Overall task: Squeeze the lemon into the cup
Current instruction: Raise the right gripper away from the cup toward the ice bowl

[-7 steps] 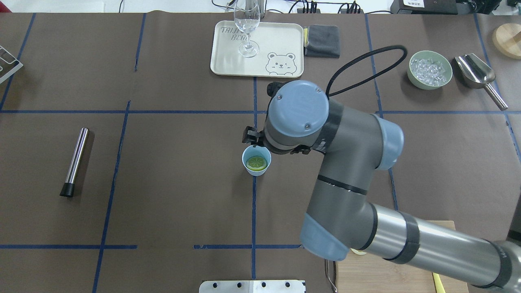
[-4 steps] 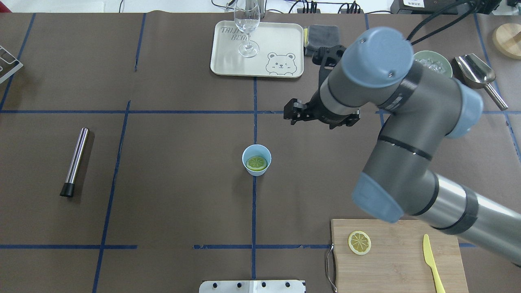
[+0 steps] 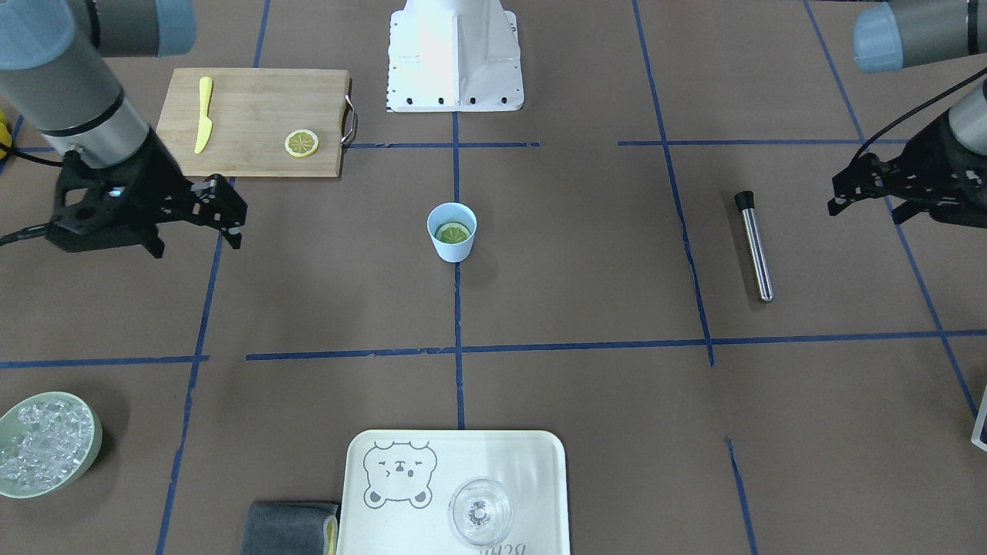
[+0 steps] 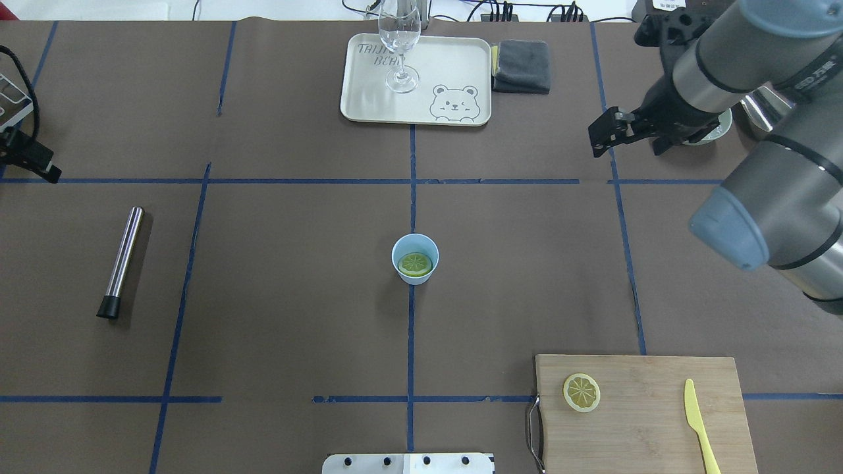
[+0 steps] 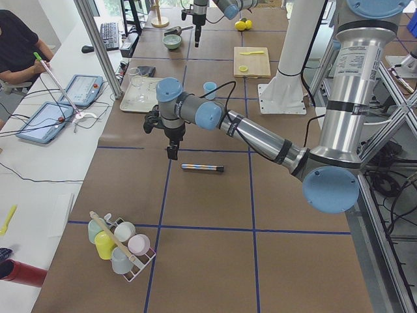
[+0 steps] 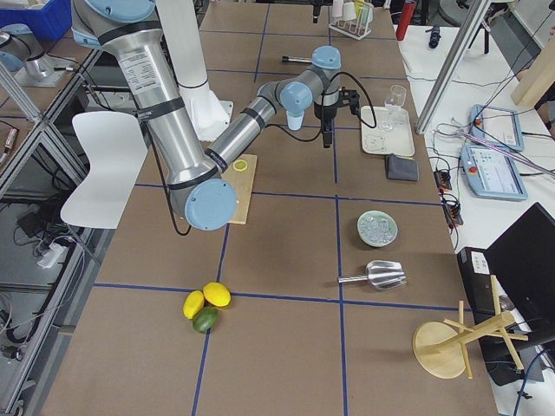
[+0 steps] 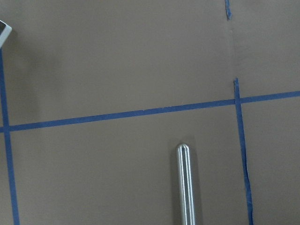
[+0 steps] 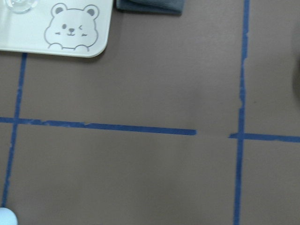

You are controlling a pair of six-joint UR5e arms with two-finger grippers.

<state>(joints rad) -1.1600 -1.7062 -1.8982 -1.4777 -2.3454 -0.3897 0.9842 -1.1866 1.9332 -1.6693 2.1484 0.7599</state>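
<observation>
1 lemon (image 4: 415, 264) slice lies in the cup (image 4: 415, 278) at centre frame, so probably no juice.
Right gripper (image 4: 602, 135), upper right, gapes empty; left gripper (image 3: 840, 194) gapes empty too.

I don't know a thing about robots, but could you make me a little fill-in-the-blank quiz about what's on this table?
1. One lemon slice lies inside the light-blue ____.
2. A second lemon slice lies on the wooden cutting board, and so does a yellow ____.
3. The clear glass stands on a tray printed with a cartoon ____.
4. The pale green bowl holds ____.

Missing words: cup; knife; bear; ice.
</observation>
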